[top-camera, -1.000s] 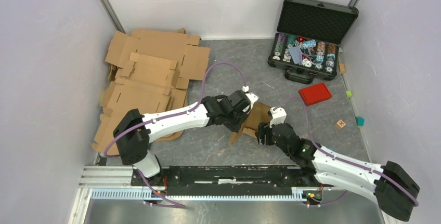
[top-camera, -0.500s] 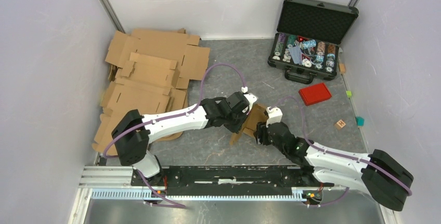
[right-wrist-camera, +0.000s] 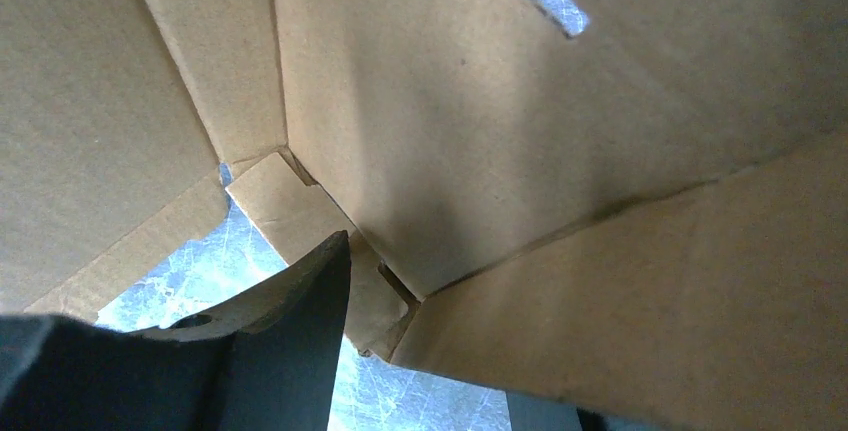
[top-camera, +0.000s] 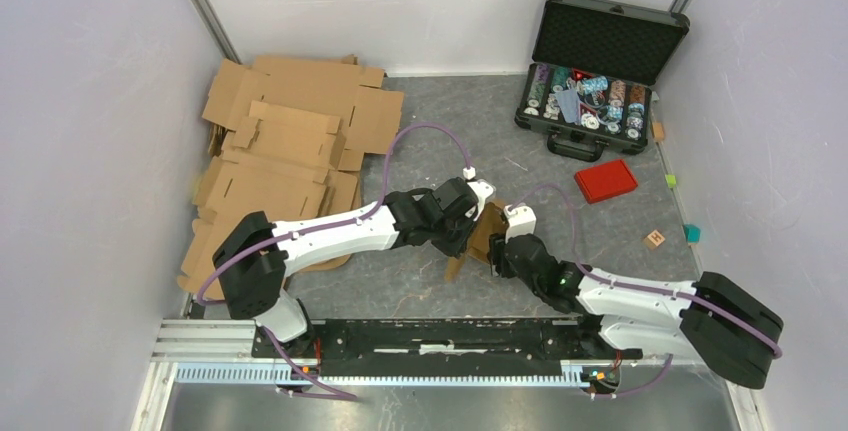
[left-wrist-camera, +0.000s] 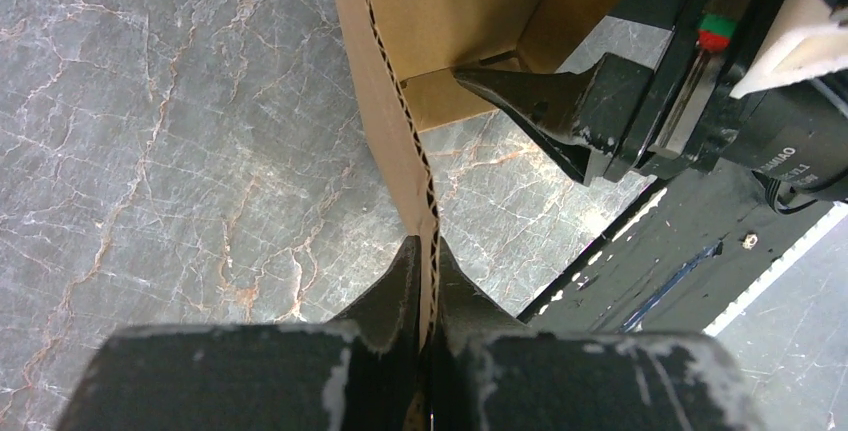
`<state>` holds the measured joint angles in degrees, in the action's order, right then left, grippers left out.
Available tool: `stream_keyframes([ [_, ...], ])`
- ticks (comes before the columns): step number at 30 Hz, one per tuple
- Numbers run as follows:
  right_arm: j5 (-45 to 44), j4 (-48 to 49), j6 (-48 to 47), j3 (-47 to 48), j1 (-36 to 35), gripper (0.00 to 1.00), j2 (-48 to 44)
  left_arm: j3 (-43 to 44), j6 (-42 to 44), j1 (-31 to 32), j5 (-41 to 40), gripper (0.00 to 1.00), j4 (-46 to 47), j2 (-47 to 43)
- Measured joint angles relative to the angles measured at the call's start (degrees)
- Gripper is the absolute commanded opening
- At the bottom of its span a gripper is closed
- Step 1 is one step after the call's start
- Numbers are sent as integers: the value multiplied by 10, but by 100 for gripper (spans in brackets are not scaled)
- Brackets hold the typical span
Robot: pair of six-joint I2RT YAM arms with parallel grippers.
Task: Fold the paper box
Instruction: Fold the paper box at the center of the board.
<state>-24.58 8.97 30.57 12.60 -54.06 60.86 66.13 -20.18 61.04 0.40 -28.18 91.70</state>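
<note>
Box (top-camera: 489, 232) of brown cardboard sits at the middle of the grey desk (top-camera: 400, 291), between the 2 arms, seen from the top camera. The left gripper (top-camera: 470, 232) reaches it from the left and the right gripper (top-camera: 500, 254) from the near right, both hard against it. A heap of flat cardboard sheets (top-camera: 285, 146) lies at the far left. An open black case (top-camera: 600, 61) stands at the far right, with a red lid (top-camera: 606, 180) in front of it. Both are well apart from the box.

Left wrist view: the left gripper is clamped on the corrugated edge of 1 box wall, its 2 fingers pressed together with the wall upright between them. The box interior opens beyond. A black finger (left-wrist-camera: 545, 106) of the right gripper points into the box, its tip at an inner corner beside a small tab.

Right wrist view: box walls fill the frame, and grey desk shows through a slot and a gap at the corner. The right gripper's jaws stand apart. The 1 finger in clear view has its tip just beside the corner tab, and nothing is pinched between the jaws.
</note>
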Motion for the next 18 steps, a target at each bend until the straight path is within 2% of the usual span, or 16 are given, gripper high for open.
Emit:
stream_keyframes([
  [9, -30, -26, -10, 18, -19, 57, 8, -2, -2, 0, 0, 14, 0, -2],
  [18, -29, -32, -9, 19, -21, 57, -17, -7, -2, 0, -3, 14, 0, -7],
])
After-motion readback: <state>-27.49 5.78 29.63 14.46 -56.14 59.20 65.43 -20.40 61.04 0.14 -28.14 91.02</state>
